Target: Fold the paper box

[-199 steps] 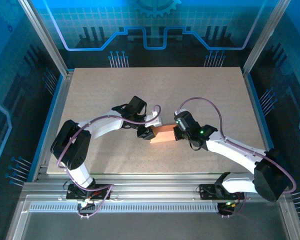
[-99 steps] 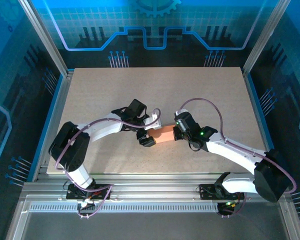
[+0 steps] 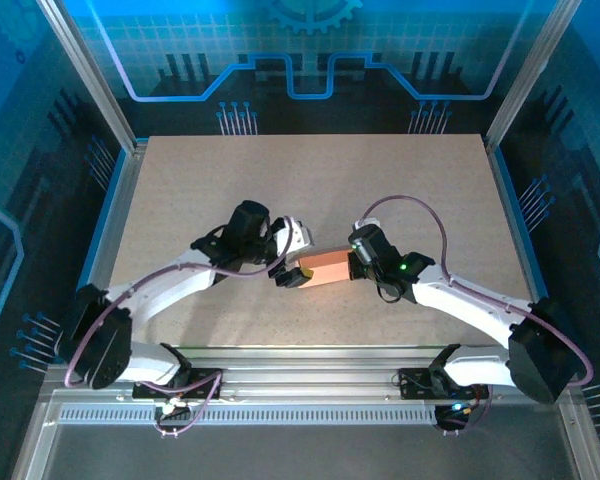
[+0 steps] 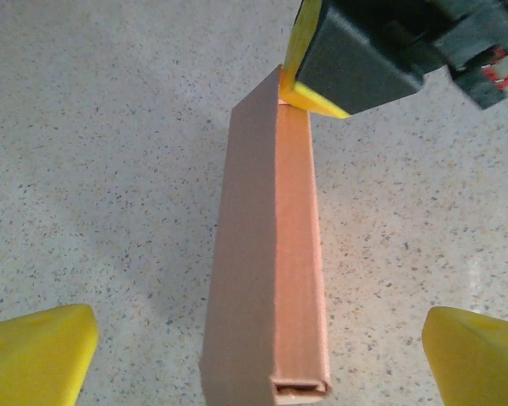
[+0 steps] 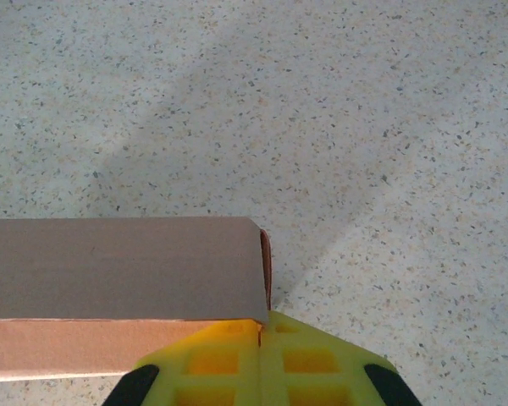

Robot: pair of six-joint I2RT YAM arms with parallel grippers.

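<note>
One paper box (image 3: 323, 268) (orange), two hands (image 3: 292, 258) (image 3: 352, 262)

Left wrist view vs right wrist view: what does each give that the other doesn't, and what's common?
Left wrist: the salmon-orange cardboard box seen lengthwise, with a small opening at its near end. The left gripper is open, its yellow fingers clear of both sides. The right gripper is seen from outside at the box's far end.
Right wrist: the box's broad side face, and the right gripper's shut fingers meeting its end corner.
Both: the box, the right gripper at its end, and the speckled tabletop.
</note>
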